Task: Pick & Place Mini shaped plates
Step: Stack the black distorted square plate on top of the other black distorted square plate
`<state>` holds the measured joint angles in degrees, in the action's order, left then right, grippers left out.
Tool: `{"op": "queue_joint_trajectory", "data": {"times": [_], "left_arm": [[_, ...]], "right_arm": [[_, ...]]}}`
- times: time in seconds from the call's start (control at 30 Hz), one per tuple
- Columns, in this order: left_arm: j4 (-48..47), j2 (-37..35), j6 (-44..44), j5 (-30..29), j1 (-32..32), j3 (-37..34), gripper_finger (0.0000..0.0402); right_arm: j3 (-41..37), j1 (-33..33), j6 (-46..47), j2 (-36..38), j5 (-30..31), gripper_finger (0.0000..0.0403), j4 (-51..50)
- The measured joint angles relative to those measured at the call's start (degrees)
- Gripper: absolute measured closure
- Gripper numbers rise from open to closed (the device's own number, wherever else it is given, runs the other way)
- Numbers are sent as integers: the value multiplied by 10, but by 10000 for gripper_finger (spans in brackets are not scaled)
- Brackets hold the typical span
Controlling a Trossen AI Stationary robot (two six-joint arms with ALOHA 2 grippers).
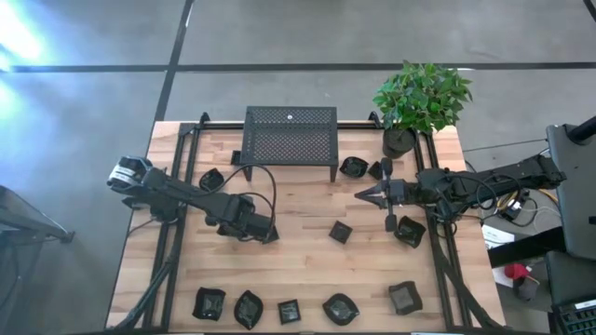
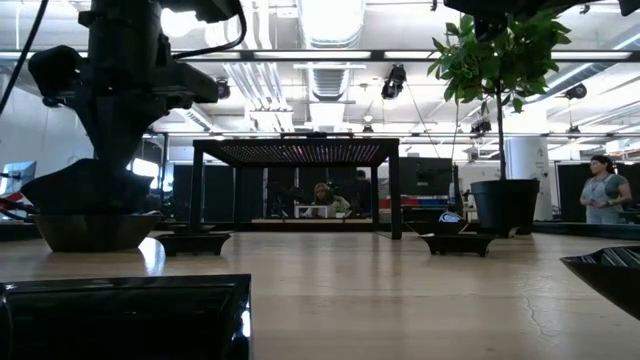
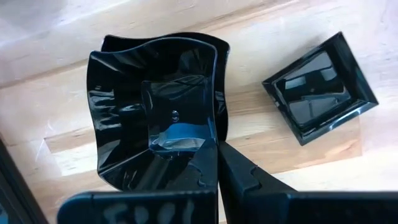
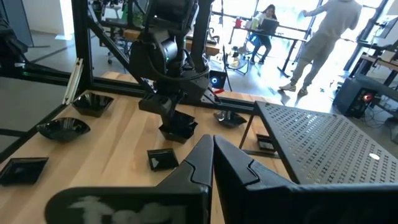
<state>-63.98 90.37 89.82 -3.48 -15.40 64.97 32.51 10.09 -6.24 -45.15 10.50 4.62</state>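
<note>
We see the left gripper (image 1: 265, 233) low over the middle of the wooden table (image 1: 298, 270), its fingers (image 3: 239, 177) pressed together at the rim of a wavy-edged mini plate (image 3: 155, 112). That rim is pinched between them. The plate is up off the wood, over another wavy plate, roughly square, with no clear long axis. A small square plate (image 3: 320, 87) lies just beside it, turned cornerwise. The right gripper (image 1: 358, 195) hovers at the table's right side with its jaws closed on nothing, pointing toward the left arm. Five more mini plates (image 1: 289, 310) lie in a row along the near edge, others near the black mesh stand (image 1: 290, 135) and plant pot (image 1: 399, 141).
</note>
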Motion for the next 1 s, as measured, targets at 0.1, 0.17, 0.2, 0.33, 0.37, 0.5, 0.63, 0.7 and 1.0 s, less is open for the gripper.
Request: {"op": "queue_joint_trajectory", "data": {"times": [0.1, 0.17, 0.2, 0.33, 0.37, 0.5, 0.63, 0.7, 1.0], "left_arm": [[0, 0, -2, 1, 0, 0, 401], [0, 0, -2, -1, 1, 0, 401], [0, 0, -3, -1, 2, 0, 401], [0, 0, -17, -3, 6, 0, 401], [0, 0, -19, -3, 7, 0, 401], [0, 0, -28, -4, 10, 0, 401], [0, 0, -29, -4, 10, 0, 401], [0, 0, -29, -4, 10, 0, 401], [-1, 0, -32, -5, 21, -7, 401]], "right_arm": [[0, 0, 1, 0, 0, 394, 0], [0, 0, 1, 0, 0, 394, -1], [0, 0, 2, 0, 0, 394, -1], [0, 0, 2, 0, 0, 394, -1], [0, 0, 2, 0, 0, 394, -1], [0, 0, 3, 0, 0, 394, -2], [0, 0, 2, 0, 0, 394, -3], [0, 0, 2, 0, 0, 394, -3], [0, 0, 2, 0, 0, 394, -3]]}}
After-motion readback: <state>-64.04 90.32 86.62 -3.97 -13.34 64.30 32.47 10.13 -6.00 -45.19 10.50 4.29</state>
